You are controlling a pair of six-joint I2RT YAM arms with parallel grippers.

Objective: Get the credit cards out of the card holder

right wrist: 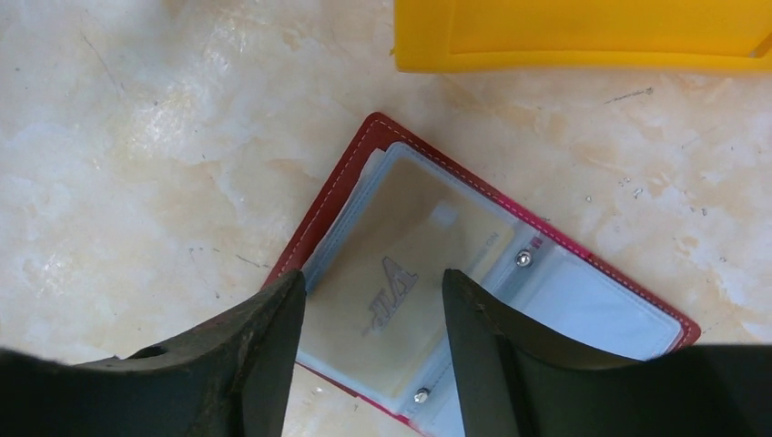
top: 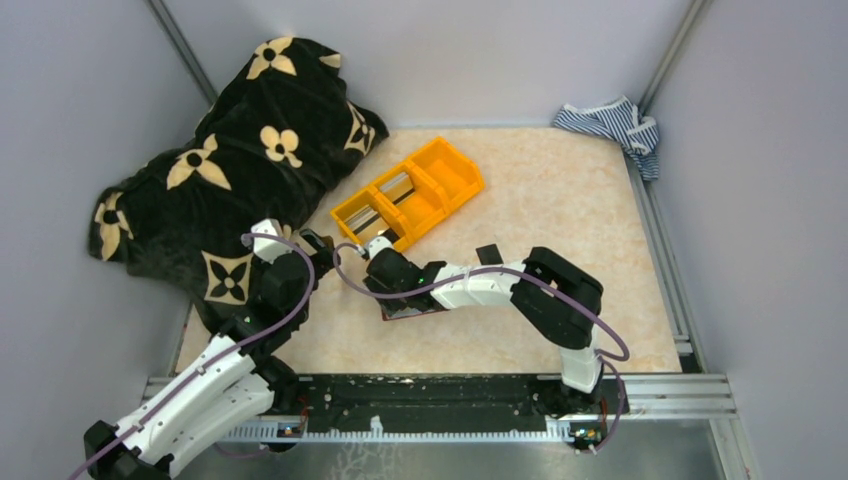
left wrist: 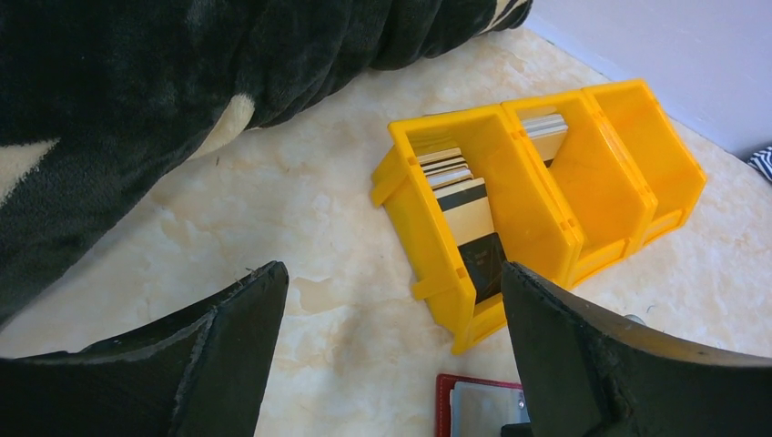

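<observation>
One open card holder (right wrist: 596, 300), one beige card (right wrist: 401, 237) inside, left hand (left wrist: 391, 278) wide, right hand (right wrist: 373, 278) parted above

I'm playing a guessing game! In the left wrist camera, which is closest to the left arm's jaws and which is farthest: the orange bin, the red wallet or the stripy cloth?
1. Red wallet, at the bottom edge, just ahead.
2. Orange bin, in the middle, further out.
3. Stripy cloth, at the far right edge, beyond the bin.
</observation>
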